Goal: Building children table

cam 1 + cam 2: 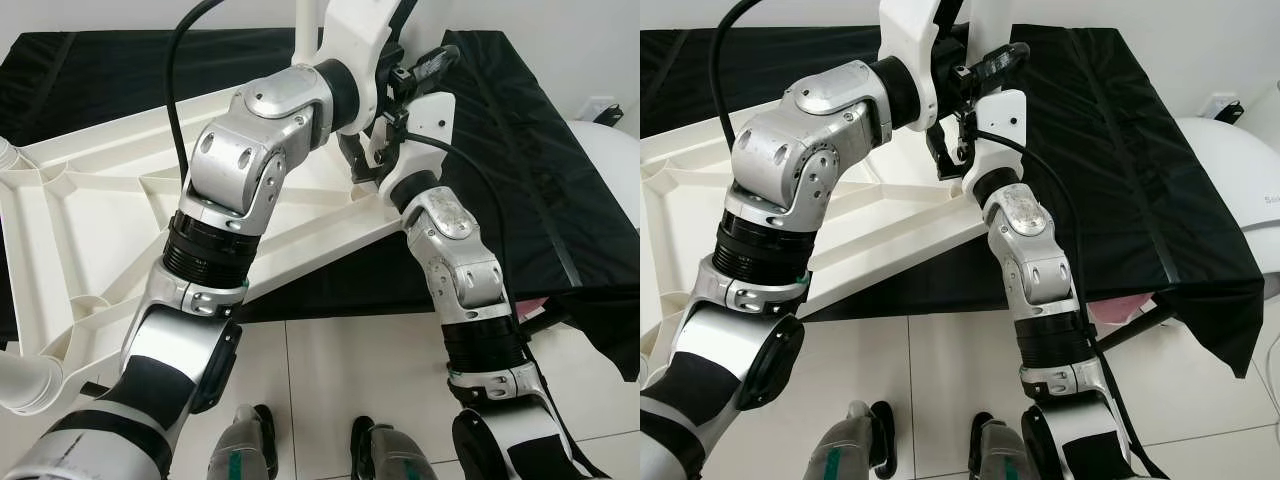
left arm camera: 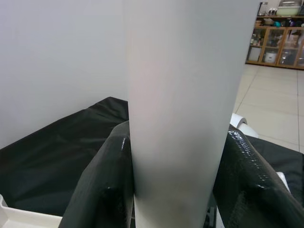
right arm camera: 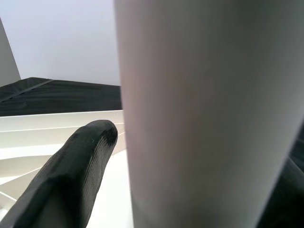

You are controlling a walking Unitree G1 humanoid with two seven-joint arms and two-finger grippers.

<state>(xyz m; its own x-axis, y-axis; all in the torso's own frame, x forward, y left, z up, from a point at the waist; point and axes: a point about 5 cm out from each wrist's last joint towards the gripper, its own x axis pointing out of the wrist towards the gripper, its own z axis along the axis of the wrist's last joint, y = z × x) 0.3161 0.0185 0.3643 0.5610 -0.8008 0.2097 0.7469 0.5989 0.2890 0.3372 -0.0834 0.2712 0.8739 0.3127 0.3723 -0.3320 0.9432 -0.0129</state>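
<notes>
Left wrist: fingers (image 2: 107, 190) clamping table leg (image 2: 178, 114).

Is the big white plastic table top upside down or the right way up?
Upside down: the white plastic table top shows its ribbed underside, lying on black cloth.

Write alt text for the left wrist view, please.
A smooth white cylindrical table leg stands upright between the left gripper's two black fingers, which close against its sides. Behind lie a black cloth-covered surface, a white wall and a distant tiled floor.
</notes>
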